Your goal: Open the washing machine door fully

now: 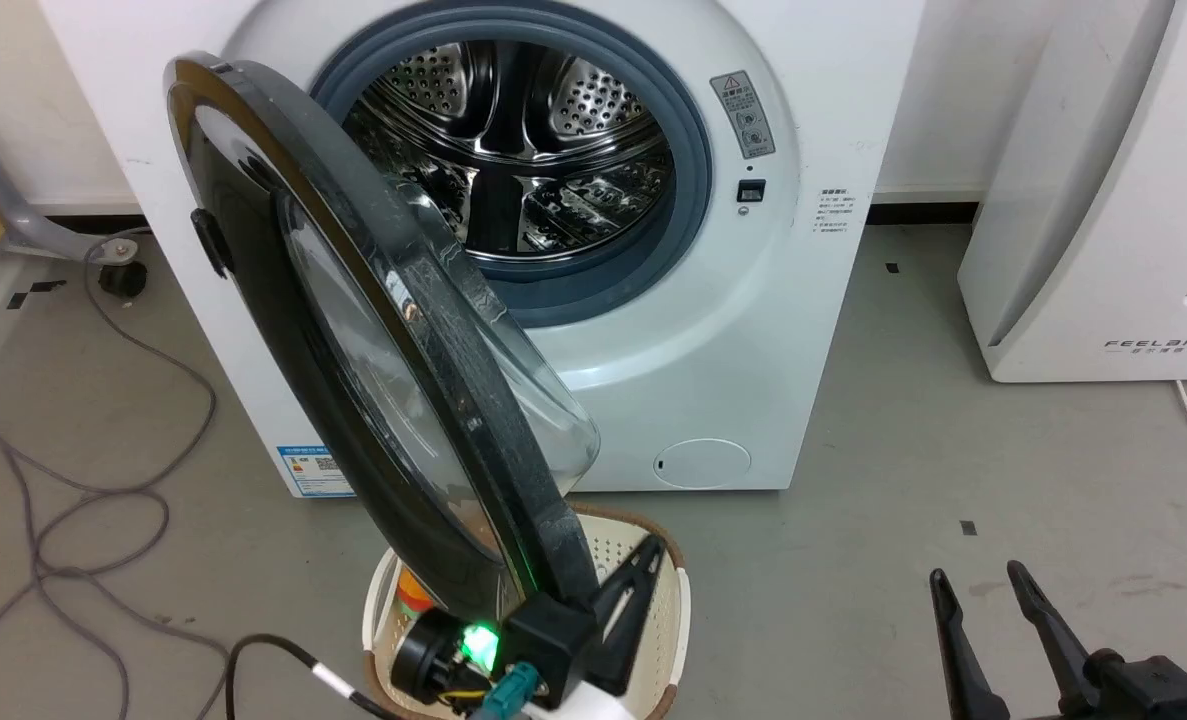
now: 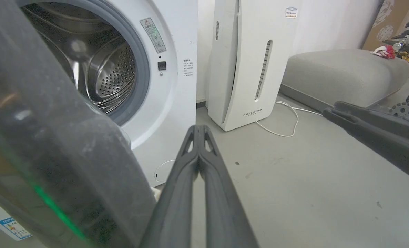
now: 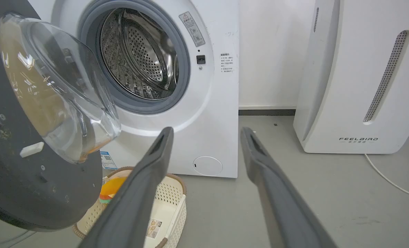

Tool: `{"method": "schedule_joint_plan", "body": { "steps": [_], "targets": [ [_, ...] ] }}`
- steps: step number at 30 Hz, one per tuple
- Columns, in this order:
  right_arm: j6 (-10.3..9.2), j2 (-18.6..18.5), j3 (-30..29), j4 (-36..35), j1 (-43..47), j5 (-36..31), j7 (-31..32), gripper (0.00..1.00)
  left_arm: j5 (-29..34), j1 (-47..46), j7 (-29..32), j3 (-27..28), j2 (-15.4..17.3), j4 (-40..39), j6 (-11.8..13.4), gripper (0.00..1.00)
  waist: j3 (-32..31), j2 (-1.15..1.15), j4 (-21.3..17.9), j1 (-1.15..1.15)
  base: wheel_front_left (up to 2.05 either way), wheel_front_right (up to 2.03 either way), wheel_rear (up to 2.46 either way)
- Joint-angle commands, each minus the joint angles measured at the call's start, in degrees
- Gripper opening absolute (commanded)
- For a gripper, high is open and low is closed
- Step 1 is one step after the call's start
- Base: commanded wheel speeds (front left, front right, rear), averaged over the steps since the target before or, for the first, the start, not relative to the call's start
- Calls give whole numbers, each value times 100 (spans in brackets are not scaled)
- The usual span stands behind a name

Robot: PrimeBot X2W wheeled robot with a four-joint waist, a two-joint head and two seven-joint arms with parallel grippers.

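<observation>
The white washing machine stands ahead with its steel drum exposed. Its round black door is hinged on the left and swung out towards me, roughly square to the front, the glass bowl bulging on its inner side. My left gripper is shut with nothing in it, low down just right of the door's inner rim; I cannot tell whether it touches. Both fingers are pressed together in the left wrist view. My right gripper is open and empty at the lower right, apart from the door.
A cream perforated basket holding an orange item sits on the floor under the door. The white FEELBIRD appliance stands to the right with a white cord. Grey cables loop on the left floor. A grey cushion lies beyond.
</observation>
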Motion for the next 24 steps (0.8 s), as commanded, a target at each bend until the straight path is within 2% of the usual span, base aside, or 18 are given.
{"method": "schedule_joint_plan", "body": {
  "steps": [1,2,7,12,21,24],
  "targets": [
    [5,24,-16,18,12,-15,-30,100,11,-112,-77,57,-24,117,84,0,1,0,4,0,0,0,0],
    [5,24,-43,34,30,-3,-31,100,-1,-134,-149,138,-73,258,211,0,0,0,23,0,0,0,0],
    [5,24,-56,82,35,8,-20,100,-193,78,-187,261,-111,294,345,0,-10,0,83,0,0,0,0],
    [5,24,-68,121,32,13,-4,100,-160,288,-194,265,-10,134,458,0,-28,0,183,0,0,0,0],
    [5,24,-199,64,64,-103,2,100,-176,829,-185,374,144,-432,814,0,-10,0,617,0,0,0,0],
    [5,24,-340,0,142,-133,5,100,-231,999,-135,444,214,-601,904,0,-18,0,897,0,0,0,0]
  ]
}}
